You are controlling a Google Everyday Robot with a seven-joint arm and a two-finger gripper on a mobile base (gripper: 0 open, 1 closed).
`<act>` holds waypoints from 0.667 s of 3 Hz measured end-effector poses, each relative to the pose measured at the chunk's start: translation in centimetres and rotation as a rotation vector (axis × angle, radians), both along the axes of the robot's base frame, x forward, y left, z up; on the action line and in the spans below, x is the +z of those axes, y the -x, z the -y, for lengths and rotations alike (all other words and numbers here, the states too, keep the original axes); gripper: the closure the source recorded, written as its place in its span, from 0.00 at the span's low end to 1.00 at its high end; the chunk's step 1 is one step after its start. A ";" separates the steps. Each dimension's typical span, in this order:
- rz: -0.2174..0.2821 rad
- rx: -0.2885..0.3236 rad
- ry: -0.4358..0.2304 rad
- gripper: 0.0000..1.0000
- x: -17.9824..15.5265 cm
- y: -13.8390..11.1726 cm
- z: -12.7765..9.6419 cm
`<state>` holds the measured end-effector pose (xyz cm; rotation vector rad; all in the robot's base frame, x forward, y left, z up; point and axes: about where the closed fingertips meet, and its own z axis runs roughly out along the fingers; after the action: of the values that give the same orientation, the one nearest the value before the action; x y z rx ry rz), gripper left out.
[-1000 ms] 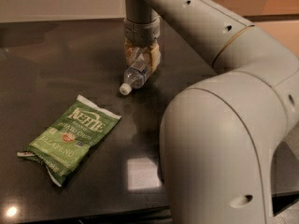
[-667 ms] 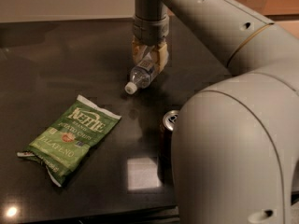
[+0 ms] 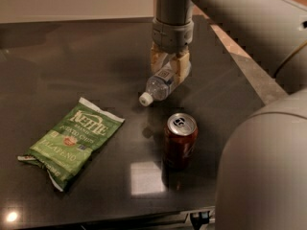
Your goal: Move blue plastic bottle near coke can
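One gripper holding blue plastic bottle, just behind coke can

Overall: dim, warm indoor light, and the dark desk swallows most of it.
Source: overhead. There's a pale square of glare on the gloss at 6 o'clock and a small hot spot down at 8 o'clock.
Gripper: the gripper is at 12 o'clock and partly in shadow, jaws clamped on the blue plastic bottle, whose clear plastic glints.
Reflections: the coke can has a bright silver top and a faint mirror image in the desk.
Focus: soft throughout.
Edges: the arm fills 4 o'clock as a pale blur, with blocky stair-steps along the desk's edge at 2 o'clock.
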<state>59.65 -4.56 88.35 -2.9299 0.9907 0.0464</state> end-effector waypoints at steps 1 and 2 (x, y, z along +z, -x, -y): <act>-0.059 -0.038 -0.023 1.00 -0.3 3.4 1.0; -0.104 -0.058 -0.043 1.00 -0.5 6.3 1.5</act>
<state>53.38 -6.04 87.83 -2.8839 1.0740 0.2168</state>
